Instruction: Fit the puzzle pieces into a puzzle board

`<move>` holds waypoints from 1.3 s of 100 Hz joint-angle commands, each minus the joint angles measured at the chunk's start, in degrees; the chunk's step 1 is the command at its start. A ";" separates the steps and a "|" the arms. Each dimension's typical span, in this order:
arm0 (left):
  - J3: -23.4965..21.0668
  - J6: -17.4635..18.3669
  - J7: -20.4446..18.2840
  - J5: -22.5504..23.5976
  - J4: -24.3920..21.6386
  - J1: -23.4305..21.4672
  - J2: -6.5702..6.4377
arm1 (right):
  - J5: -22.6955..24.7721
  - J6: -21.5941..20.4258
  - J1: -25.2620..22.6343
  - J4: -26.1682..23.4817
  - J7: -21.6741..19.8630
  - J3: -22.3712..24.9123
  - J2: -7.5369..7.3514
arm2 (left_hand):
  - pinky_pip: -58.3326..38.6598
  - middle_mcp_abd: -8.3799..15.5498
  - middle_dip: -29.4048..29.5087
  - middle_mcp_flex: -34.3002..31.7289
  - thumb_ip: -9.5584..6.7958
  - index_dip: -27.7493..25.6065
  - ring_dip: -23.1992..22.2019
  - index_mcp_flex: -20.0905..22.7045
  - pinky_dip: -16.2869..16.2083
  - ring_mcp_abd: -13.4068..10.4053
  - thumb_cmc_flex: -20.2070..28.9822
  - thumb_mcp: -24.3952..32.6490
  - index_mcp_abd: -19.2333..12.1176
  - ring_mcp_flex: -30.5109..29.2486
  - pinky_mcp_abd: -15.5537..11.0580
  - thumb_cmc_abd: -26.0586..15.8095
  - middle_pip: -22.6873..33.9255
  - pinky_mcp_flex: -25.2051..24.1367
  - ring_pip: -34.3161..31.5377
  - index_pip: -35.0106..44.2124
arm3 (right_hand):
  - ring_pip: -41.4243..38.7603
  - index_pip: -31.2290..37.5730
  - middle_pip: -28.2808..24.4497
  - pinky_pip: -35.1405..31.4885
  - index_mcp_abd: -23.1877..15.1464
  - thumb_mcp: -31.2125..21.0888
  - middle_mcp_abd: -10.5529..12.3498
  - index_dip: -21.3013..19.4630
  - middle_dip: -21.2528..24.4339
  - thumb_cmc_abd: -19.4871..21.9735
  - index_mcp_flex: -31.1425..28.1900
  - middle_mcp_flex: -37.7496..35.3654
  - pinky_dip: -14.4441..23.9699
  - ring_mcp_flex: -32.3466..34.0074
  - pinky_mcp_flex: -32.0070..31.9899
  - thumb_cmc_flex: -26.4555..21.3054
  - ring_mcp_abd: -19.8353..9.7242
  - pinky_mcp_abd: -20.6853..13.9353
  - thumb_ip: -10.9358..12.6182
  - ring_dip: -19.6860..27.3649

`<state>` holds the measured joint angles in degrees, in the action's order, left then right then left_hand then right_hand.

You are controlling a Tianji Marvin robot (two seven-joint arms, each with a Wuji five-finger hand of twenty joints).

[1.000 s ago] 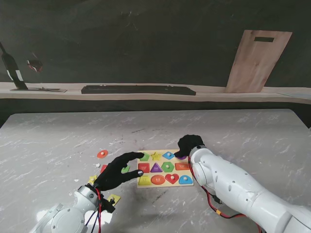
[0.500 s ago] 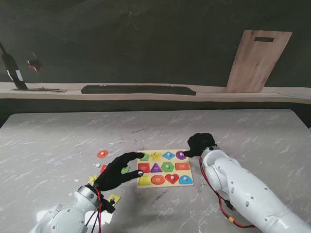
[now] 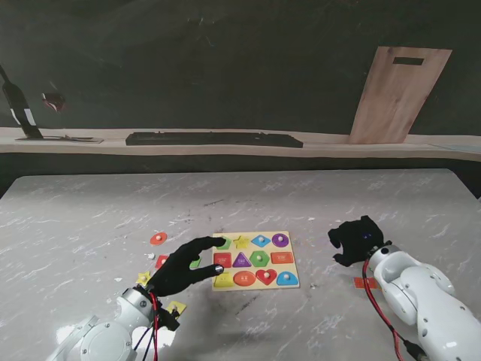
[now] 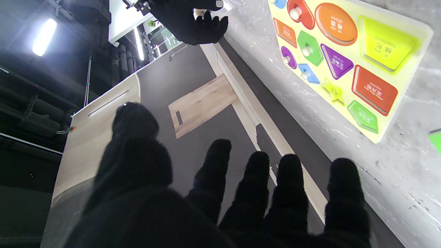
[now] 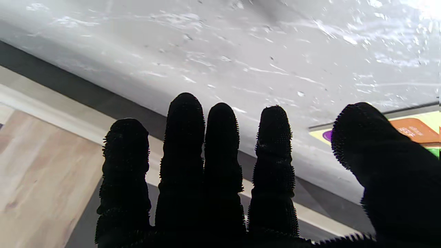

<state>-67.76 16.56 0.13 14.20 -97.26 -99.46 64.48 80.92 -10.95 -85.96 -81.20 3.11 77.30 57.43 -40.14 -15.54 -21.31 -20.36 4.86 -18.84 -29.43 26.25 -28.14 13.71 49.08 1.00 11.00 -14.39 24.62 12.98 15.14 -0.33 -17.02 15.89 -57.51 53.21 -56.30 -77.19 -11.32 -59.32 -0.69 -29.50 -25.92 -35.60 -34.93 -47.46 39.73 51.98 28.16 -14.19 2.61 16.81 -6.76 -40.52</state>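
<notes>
So the right hand [image 3: 355, 241] has pulled way back from the puzzle board [image 3: 291, 280] in the last second. It was sitting right on the far right corner, and now it's well off to the right over bare table, holding nothing, fingers spread. The purple round piece [image 3: 280, 240] is showing in that corner slot, so my guess is that one just got placed. Board looks about half full. A few loose pieces remain off to the left, like the orange round one [image 3: 158, 238]. The left hand [image 3: 183, 266] hasn't budged: it's flat, released, fingertips at the board's left edge.
</notes>
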 commanded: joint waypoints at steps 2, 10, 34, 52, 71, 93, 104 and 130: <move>0.48 -0.23 -0.43 -0.37 0.16 0.31 0.03 | -0.83 -0.34 -1.73 0.18 0.15 0.94 -1.12 | 0.34 0.75 0.62 -0.11 -1.99 0.65 -0.32 1.53 -0.97 -1.29 -0.31 -2.10 -1.69 0.52 -4.77 -1.34 -0.20 -0.39 0.39 -0.51 | -0.13 -0.44 -1.00 0.22 -0.05 -3.24 1.64 0.80 -0.96 -2.38 2.18 2.28 -0.30 -1.94 -0.36 -2.25 -1.68 -1.01 1.59 -0.15; 0.73 -0.39 -0.65 -0.60 0.34 0.60 0.01 | -0.72 -1.67 -3.00 0.43 1.29 2.64 -1.23 | 0.35 0.78 0.62 -0.10 -2.00 0.66 -0.32 1.44 -0.97 -1.31 -0.30 -2.09 -1.72 0.54 -4.76 -1.38 -0.21 -0.41 0.40 -0.53 | -0.67 -0.14 -1.69 0.37 -0.17 -5.75 2.55 0.95 -1.34 -4.47 3.99 3.38 -0.24 -2.21 -0.08 -4.46 -2.65 -1.83 1.58 -0.56; 0.84 -0.63 -0.54 -0.54 0.37 0.74 0.05 | 0.57 -6.31 -6.85 -0.85 -1.34 7.41 -1.75 | 0.30 0.76 0.60 -0.12 -1.99 0.65 -0.35 1.50 -0.99 -1.24 -0.31 -2.10 -1.64 0.50 -4.74 -1.38 -0.18 -0.42 0.35 -0.51 | 0.10 -0.44 -1.36 1.99 -0.10 -9.49 3.87 1.47 -1.53 -11.64 9.07 9.74 0.09 -5.23 -1.65 -6.33 -4.09 -2.75 0.99 -0.82; 0.92 -0.85 -0.56 -0.49 0.35 0.82 0.05 | 1.76 -7.74 -8.84 -1.44 -0.09 9.08 -1.94 | 0.28 0.74 0.61 -0.11 -1.98 0.65 -0.36 1.54 -0.99 -1.26 -0.39 -2.13 -1.67 0.46 -4.79 -1.40 -0.19 -0.38 0.33 -0.51 | 0.29 0.27 -1.36 2.37 -0.54 -10.85 4.52 1.36 -1.50 -13.95 9.00 9.72 0.41 -4.85 -1.69 -7.52 -4.72 -2.88 0.31 -0.83; 1.07 -1.20 -0.78 -0.71 0.37 0.94 0.04 | 2.28 -7.18 -9.79 -0.72 2.47 9.27 -2.00 | 0.29 0.74 0.62 -0.03 -1.99 0.67 -0.34 1.47 -0.98 -1.27 -0.37 -2.12 -1.67 0.60 -4.75 -1.47 -0.21 -0.47 0.37 -0.57 | 0.11 1.44 -1.86 2.76 -0.84 -11.57 4.87 1.14 -1.62 -14.10 7.46 8.15 0.46 -3.51 -0.65 -8.17 -4.94 -3.21 -0.28 -0.87; 1.16 -1.43 -0.63 -0.74 0.33 0.98 0.09 | 1.32 -5.59 -9.99 0.77 3.42 8.60 -1.88 | 0.30 0.77 0.62 -0.08 -1.99 0.66 -0.33 1.52 -0.97 -1.25 -0.33 -2.11 -1.64 0.58 -4.71 -1.43 -0.18 -0.47 0.38 -0.55 | 0.16 2.78 -1.57 2.90 -1.69 -11.72 5.07 0.76 -1.44 -12.32 5.14 6.82 0.64 -2.89 -0.06 -8.54 -4.59 -2.92 -0.40 -0.81; 1.25 -1.62 -0.67 -0.80 0.34 1.06 0.10 | 1.17 -5.15 -9.89 1.44 3.78 8.37 -1.89 | 0.30 0.73 0.62 -0.07 -1.99 0.66 -0.32 1.48 -0.96 -1.21 -0.36 -2.13 -1.69 0.60 -4.73 -1.43 -0.18 -0.46 0.40 -0.56 | 0.08 3.13 -1.56 2.85 -1.99 -11.55 5.24 0.58 -1.42 -11.99 4.55 6.29 0.75 -2.51 0.24 -8.48 -4.60 -2.88 -0.37 -0.83; 1.40 -1.87 -0.76 -0.80 0.38 1.18 0.09 | 0.43 -4.38 -8.95 3.42 5.00 7.42 -1.93 | 0.31 0.73 0.62 -0.06 -1.99 0.65 -0.31 1.51 -0.96 -1.26 -0.37 -2.13 -1.68 0.61 -4.81 -1.43 -0.20 -0.47 0.42 -0.55 | -0.35 4.57 -1.63 2.55 -2.91 -10.84 5.55 3.38 -1.44 -10.01 2.98 4.66 1.01 -1.50 1.07 -8.71 -4.48 -2.96 -2.36 -0.92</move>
<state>-66.53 14.91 -0.48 13.63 -96.78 -98.23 64.49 81.28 -15.48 -94.88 -78.41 7.96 85.13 55.54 -40.14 -15.54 -21.31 -20.37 4.86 -18.84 -29.43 26.25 -28.14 13.71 49.08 1.00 11.00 -14.40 24.62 12.95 15.14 -0.33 -17.02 15.89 -57.29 55.33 -57.18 -74.17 -12.79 -68.56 3.08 -28.52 -27.06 -45.91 -30.89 -41.32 39.58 48.50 28.65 -20.64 -1.54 14.17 -6.76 -40.75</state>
